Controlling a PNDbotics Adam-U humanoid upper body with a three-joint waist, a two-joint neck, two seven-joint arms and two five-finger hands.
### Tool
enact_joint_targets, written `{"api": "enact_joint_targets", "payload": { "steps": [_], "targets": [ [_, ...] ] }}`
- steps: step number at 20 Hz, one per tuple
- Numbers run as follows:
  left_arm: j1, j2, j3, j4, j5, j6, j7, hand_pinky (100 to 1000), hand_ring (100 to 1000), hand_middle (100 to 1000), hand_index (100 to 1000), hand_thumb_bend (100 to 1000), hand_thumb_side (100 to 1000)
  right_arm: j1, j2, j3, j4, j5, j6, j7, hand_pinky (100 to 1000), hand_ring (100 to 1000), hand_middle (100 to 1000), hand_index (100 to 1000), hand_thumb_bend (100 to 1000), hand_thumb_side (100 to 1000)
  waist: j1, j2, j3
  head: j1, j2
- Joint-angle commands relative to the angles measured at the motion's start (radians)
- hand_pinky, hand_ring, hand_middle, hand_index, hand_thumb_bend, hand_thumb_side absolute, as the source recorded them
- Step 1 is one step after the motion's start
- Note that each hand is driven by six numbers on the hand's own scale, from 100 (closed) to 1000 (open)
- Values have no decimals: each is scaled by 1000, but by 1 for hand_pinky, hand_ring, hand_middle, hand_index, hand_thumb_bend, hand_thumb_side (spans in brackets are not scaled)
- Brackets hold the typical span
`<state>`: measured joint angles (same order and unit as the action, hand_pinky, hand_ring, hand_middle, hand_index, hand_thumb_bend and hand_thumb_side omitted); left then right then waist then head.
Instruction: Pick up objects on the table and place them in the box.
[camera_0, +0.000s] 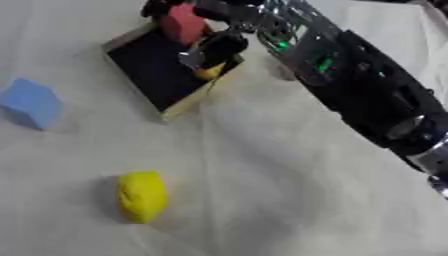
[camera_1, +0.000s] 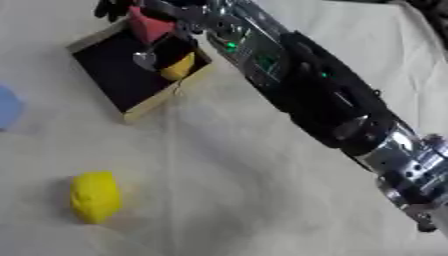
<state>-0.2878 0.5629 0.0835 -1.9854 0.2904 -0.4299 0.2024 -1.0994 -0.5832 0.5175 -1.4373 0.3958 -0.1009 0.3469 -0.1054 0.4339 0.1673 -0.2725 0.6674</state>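
Note:
A shallow box (camera_0: 185, 106) with a dark floor and pale wooden rim lies askew at the top left. My right arm reaches across from the lower right, and my right hand (camera_0: 220, 46) hangs over the box's far corner. Its fingers are open and empty, and a red block (camera_0: 182, 22) stands at the box's far corner. A small yellow piece (camera_1: 179, 66) lies inside the box just under the hand. On the cloth in front sits a yellow lemon-shaped object (camera_0: 142, 196). A light blue cube (camera_0: 31, 102) rests at the left edge. My left hand does not show.
A pale wrinkled cloth covers the table. My right forearm (camera_0: 367, 95), black with green lights, crosses the right half of the view above the cloth. A small pinkish thing (camera_0: 280, 74) lies partly hidden beside the arm.

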Motion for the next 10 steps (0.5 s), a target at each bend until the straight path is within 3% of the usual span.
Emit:
{"api": "enact_joint_targets", "payload": {
  "steps": [1,5,10],
  "targets": [
    [1,15,8,-15,1,4,-1,683,668,607,755,100,600,-14,-40,-24,-23,8,4,-5,882,828,722,846,100,127,0,-24,-3,4,4],
    [10,14,10,-15,1,4,0,683,669,608,755,100,600,-14,-76,-35,-73,-17,16,-19,879,824,713,843,100,124,6,-36,-11,8,10],
    [29,15,17,-15,-5,4,7,684,670,608,755,100,599,14,-183,-76,-186,-49,45,-48,873,829,724,850,149,147,10,-51,-30,23,21]
  ]
}}
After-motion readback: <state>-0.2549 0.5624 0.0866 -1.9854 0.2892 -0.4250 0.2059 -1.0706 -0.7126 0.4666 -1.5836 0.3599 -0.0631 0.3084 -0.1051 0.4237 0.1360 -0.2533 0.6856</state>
